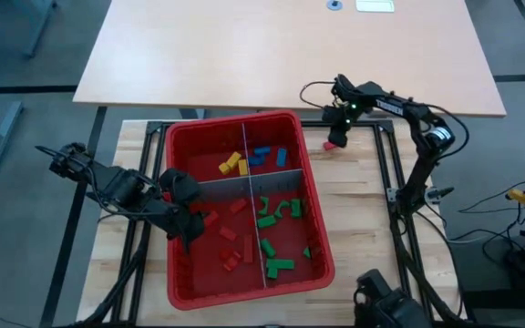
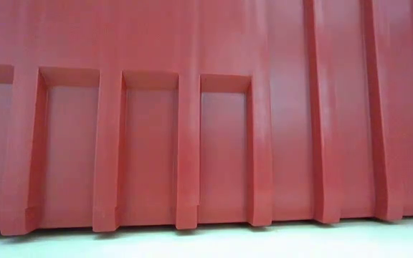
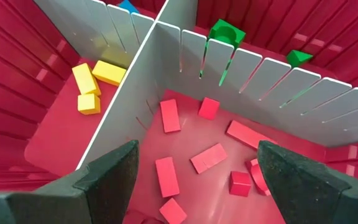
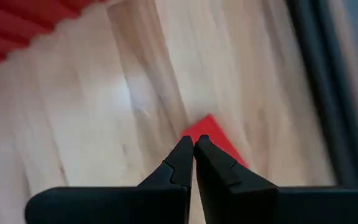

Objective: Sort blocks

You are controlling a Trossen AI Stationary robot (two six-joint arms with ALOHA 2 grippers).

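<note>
**Four colours in a red bin**

The bin [image 1: 176, 273] is bright red all over, its outer wall ribbed in the same red. Pale grey slotted dividers [image 3: 253, 68] split it into four compartments. The red blocks [image 3: 209, 157] lie on the red floor and nearly blend into it; the yellow blocks [image 3: 98, 81] stand out sharply in the next compartment. The green blocks [image 1: 276, 239] and the blue blocks [image 1: 267, 155] fill the other two. One more red block [image 4: 219, 140] lies outside the bin on the bench [image 1: 354, 196], which is pale wood with a streaky grain. Both arms are black; the left gripper [image 3: 197, 180] has dark fingers, and so does the right gripper [image 4: 193, 149].
</note>
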